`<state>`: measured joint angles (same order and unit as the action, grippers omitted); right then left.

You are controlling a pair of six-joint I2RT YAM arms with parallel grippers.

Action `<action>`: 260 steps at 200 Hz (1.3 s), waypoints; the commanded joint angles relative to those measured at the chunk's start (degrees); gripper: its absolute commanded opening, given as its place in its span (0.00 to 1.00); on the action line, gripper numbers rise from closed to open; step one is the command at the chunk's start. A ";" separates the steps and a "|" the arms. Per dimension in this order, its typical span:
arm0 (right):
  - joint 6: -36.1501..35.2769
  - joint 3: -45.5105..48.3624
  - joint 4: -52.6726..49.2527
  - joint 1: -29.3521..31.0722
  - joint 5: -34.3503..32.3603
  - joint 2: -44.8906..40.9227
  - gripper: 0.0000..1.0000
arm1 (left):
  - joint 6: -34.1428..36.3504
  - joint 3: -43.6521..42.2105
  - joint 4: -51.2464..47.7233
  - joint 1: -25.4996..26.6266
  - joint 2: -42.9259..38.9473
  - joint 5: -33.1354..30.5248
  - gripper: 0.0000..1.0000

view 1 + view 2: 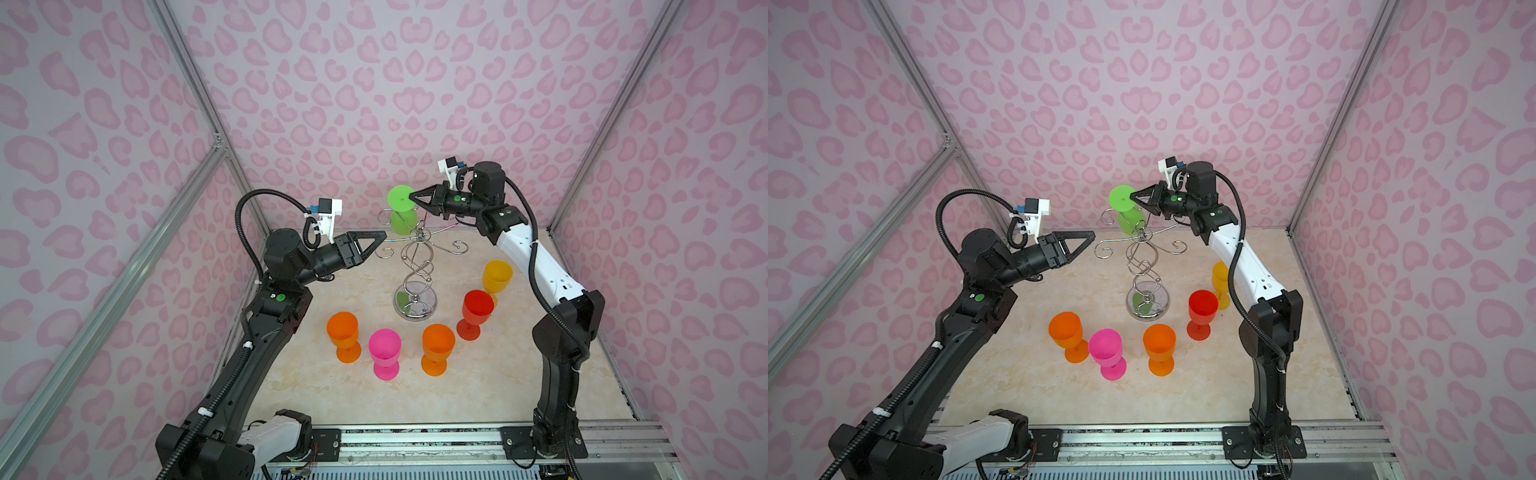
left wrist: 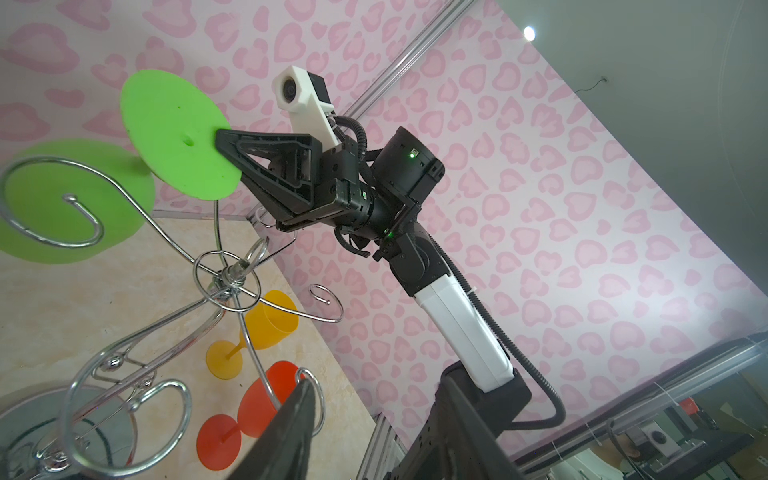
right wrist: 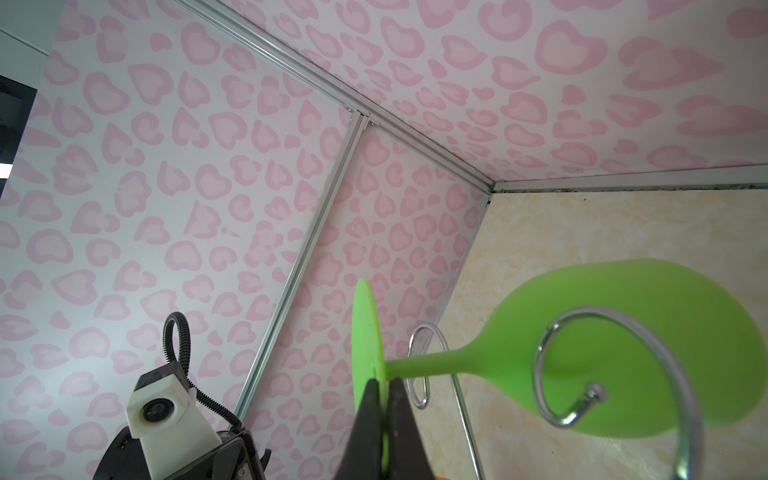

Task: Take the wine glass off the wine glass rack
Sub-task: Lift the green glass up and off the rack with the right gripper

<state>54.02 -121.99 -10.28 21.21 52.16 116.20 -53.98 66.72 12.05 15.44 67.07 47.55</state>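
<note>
The green wine glass [image 1: 402, 208] [image 1: 1123, 203] hangs foot-up and tilted at the top back of the chrome wine glass rack [image 1: 417, 266] [image 1: 1144, 266]. My right gripper [image 1: 411, 198] [image 1: 1133, 197] [image 3: 384, 382] is shut on the edge of the glass's round foot [image 2: 178, 133] [image 3: 365, 328]. In the right wrist view the stem [image 3: 432, 363] crosses a hook's curl. My left gripper [image 1: 381, 237] [image 1: 1092, 235] [image 2: 378, 378] stands open at a hook arm on the rack's left. A hook's ring [image 2: 318, 395] lies against one finger [image 2: 291, 424].
Several plastic wine glasses stand upright on the marble table [image 1: 324, 399] around the rack's mirrored base [image 1: 428, 309]: orange [image 1: 343, 328], pink [image 1: 384, 345], orange [image 1: 438, 340], red [image 1: 478, 307], yellow [image 1: 497, 274]. Pink patterned walls close in on three sides.
</note>
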 commanded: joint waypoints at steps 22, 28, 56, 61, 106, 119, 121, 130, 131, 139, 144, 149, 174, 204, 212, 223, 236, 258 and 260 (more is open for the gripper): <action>1.89 -3.53 6.34 -0.28 0.30 3.76 0.00 | 1.16 -0.16 0.65 0.00 -0.62 0.70 0.50; 2.24 -4.13 6.52 -0.29 0.26 4.35 0.00 | 1.20 -0.18 0.60 0.01 -0.63 0.70 0.50; 5.30 -3.78 12.54 -0.25 0.12 5.39 0.00 | 1.53 -0.17 0.45 -0.05 -0.71 0.80 0.50; 5.89 -3.78 13.60 -0.25 0.13 5.51 0.00 | 1.55 -0.18 0.50 -0.06 -0.71 0.82 0.50; 11.77 -3.51 24.74 -0.77 -0.31 5.79 0.00 | 2.04 0.10 0.29 -0.04 -0.53 0.97 0.50; 14.18 -3.26 28.86 -1.04 -0.20 5.79 0.00 | 2.24 0.08 0.11 -0.02 -0.53 0.81 0.50; 14.60 -3.21 29.54 -1.07 -0.19 5.79 0.00 | 2.28 0.08 0.13 0.01 -0.53 0.80 0.50; 16.74 -2.72 32.73 -1.25 0.01 5.62 0.00 | 2.54 0.00 0.07 0.01 -0.53 0.47 0.50; 17.00 -2.68 33.20 -1.30 -0.01 5.57 0.00 | 2.55 -0.01 0.07 -0.02 -0.53 0.41 0.50; 18.95 -2.02 36.45 -1.43 0.18 5.31 0.00 | 2.93 -0.10 -0.09 -0.05 -0.53 -0.02 0.50; 20.04 -1.67 38.38 -1.47 0.29 5.12 0.00 | 3.17 -0.22 -0.03 0.02 -0.57 -0.27 0.50; 21.31 -1.23 40.17 -1.61 0.39 4.86 0.00 | 3.42 -0.34 -0.02 -0.04 -0.62 -0.58 0.50; 26.87 0.79 47.42 -1.95 1.05 3.41 0.00 | 5.11 -0.60 0.06 -0.08 -0.49 -2.17 0.50; 34.34 4.90 57.40 -2.02 1.10 1.03 0.00 | 6.76 -0.80 0.40 -0.43 0.24 -5.07 0.50; 36.35 6.09 60.25 -2.05 1.02 0.31 0.00 | 7.40 -0.81 0.81 -0.59 0.49 -5.60 0.51; 38.57 7.75 63.15 -2.05 1.13 -0.76 0.00 | 8.66 -0.66 1.06 -0.66 0.78 -6.55 0.52; 40.43 10.28 65.66 -2.05 1.02 -2.23 0.00 | 10.49 -0.63 1.34 -0.64 0.87 -7.86 0.54; 43.54 14.47 69.96 -2.00 0.70 -4.75 0.00 | 14.17 -0.86 1.93 -0.72 0.14 -11.63 0.54; 43.96 14.72 70.47 -2.04 0.67 -4.93 0.00 | 14.58 -0.92 2.10 -0.71 0.05 -12.00 0.54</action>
<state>92.23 -110.15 50.13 19.11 52.69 113.01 -44.95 66.11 11.68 14.74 67.66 40.27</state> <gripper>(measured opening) 0.049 0.540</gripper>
